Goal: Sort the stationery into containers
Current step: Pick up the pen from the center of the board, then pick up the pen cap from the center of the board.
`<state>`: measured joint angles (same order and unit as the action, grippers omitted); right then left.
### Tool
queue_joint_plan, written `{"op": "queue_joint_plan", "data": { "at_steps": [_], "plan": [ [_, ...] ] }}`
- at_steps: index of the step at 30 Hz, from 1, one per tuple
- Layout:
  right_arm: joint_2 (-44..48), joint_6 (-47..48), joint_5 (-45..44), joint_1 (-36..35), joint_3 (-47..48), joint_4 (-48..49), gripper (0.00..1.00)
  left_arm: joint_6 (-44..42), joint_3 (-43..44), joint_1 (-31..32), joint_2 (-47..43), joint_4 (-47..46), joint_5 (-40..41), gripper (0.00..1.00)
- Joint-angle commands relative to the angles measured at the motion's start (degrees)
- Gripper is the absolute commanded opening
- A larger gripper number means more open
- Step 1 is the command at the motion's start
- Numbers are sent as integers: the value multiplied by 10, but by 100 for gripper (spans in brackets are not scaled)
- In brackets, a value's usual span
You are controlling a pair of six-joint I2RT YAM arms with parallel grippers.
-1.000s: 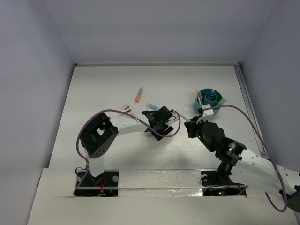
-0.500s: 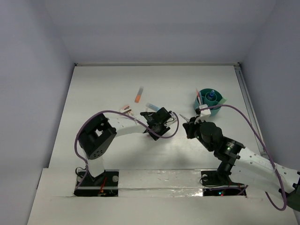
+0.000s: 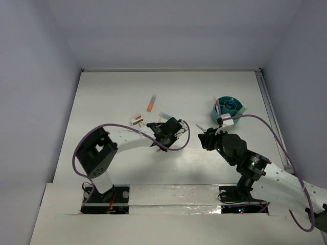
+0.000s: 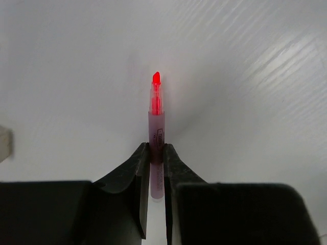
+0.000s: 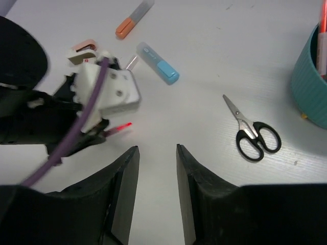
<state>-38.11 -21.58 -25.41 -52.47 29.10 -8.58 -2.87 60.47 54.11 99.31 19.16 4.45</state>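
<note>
In the left wrist view my left gripper [image 4: 156,148] is shut on a pink-red pen [image 4: 156,109], whose red tip points away over the white table. From above, that gripper [image 3: 164,131] sits mid-table. My right gripper [image 5: 156,148] stands open with nothing between its fingers, left of the black-handled scissors [image 5: 254,132] and of the teal cup [image 5: 311,76]. In the top view the cup [image 3: 216,109] holds a blue highlighter [image 3: 231,104] and pens. A blue-capped clear pen [image 5: 157,62], an orange marker [image 5: 134,19] and a small eraser [image 5: 83,51] lie behind the left gripper.
The left arm's white camera mount and purple cable [image 5: 87,109] fill the left of the right wrist view, close to my right gripper. The table's right edge rail [image 3: 268,102] runs just beyond the cup.
My left gripper has closed on the pink-red pen and shifted a little to the left. My right gripper, shut a second ago, has opened and barely moved.
</note>
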Motion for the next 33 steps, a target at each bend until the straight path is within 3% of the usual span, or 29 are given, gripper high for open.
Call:
{"op": "queue_joint_plan", "data": {
  "at_steps": [1, 4, 7, 9, 16, 19, 20, 22, 27, 33],
  "plan": [
    [14, -3, -23, 3, 31, 6, 43, 50, -17, -8, -110, 10, 71, 0],
    [8, 2, -33, 3, 39, 4, 41, 83, -37, -26, -205, -10, 106, 0],
    [-32, 14, -9, 3, 51, 15, 8, 129, -55, -45, -301, -27, 136, 0],
    [-108, 13, 16, 3, 80, 14, 0, 155, -65, -56, -374, -36, 140, 0],
    [-352, -27, 107, 3, 177, 81, 3, 203, -106, -93, -533, -89, 101, 0],
    [-427, -29, 104, 3, 239, 114, 29, 210, -127, -93, -577, -96, 87, 0],
    [-480, -30, 87, 3, 258, 114, 42, 210, -139, -93, -600, -98, 81, 0],
    [-533, -38, 72, 3, 325, 102, 51, 211, -150, -93, -624, -105, 65, 0],
    [-673, -67, 48, 21, 424, 69, 48, 211, -182, -93, -703, -119, 45, 0],
    [-718, -99, 72, 47, 470, 66, 35, 202, -192, -93, -743, -134, 15, 0]
  ]
}}
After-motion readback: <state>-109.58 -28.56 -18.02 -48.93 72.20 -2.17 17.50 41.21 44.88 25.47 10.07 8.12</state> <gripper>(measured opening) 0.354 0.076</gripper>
